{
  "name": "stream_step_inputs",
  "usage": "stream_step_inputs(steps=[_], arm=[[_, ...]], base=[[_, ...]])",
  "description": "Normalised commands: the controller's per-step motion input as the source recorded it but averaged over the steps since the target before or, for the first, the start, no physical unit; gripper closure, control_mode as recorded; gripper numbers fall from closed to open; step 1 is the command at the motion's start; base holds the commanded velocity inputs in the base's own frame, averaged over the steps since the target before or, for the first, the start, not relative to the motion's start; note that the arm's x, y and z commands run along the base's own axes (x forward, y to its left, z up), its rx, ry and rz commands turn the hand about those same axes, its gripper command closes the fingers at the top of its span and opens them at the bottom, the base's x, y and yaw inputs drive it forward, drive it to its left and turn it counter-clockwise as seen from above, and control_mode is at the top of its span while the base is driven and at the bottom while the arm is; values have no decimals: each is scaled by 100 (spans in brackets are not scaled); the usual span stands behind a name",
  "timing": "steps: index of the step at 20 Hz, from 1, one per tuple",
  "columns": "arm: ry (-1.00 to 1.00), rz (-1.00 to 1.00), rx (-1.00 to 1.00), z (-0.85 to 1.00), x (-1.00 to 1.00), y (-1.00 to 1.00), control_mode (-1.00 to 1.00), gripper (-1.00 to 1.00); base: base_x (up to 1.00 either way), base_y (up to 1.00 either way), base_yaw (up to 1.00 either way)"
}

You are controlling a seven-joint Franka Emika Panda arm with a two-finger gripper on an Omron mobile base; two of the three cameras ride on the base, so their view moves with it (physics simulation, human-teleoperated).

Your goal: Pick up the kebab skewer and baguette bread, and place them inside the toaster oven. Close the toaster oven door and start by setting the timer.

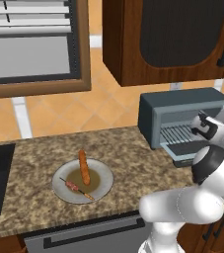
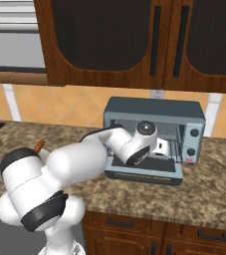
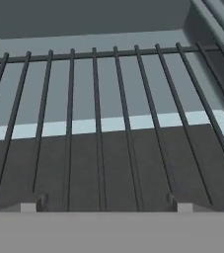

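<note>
Directly ahead of my pincer (image 3: 106, 205) runs the wire rack (image 3: 98, 123) of the toaster oven (image 1: 182, 111); my fingers stand spread wide, grasping nothing. Its door (image 1: 187, 148) lies dropped flat. Well to the left, a grey plate (image 1: 105, 185) carries the baguette bread (image 1: 84, 167) and kebab skewer (image 1: 76, 189) — both resting untouched.

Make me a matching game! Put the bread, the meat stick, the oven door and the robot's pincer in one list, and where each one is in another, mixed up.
1. plump orange-brown baguette bread
2. thin tan kebab skewer with meat chunks
3. grey-blue toaster oven door
4. dark two-finger pincer

A. dropped open, lying flat
B. open, at the wire rack
C. on the plate, front part
D. on the plate, back part

Pairs: 1-D, 2-C, 3-A, 4-B
</note>
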Motion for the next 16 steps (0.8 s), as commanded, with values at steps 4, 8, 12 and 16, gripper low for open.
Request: stream_step_inputs(steps=[4, 8, 12, 16], arm=[[14, 5, 0, -74, -65, -7, -100, -100], [10, 3, 0, -33, -56, -8, -100, -100], [0, -2, 2, 59, -35, 16, -100, -100], [-1, -7, 0, 98, -36, 77, -100, -100]], base=[[0, 0, 0], [0, 0, 0], [0, 0, 0], [0, 0, 0]])
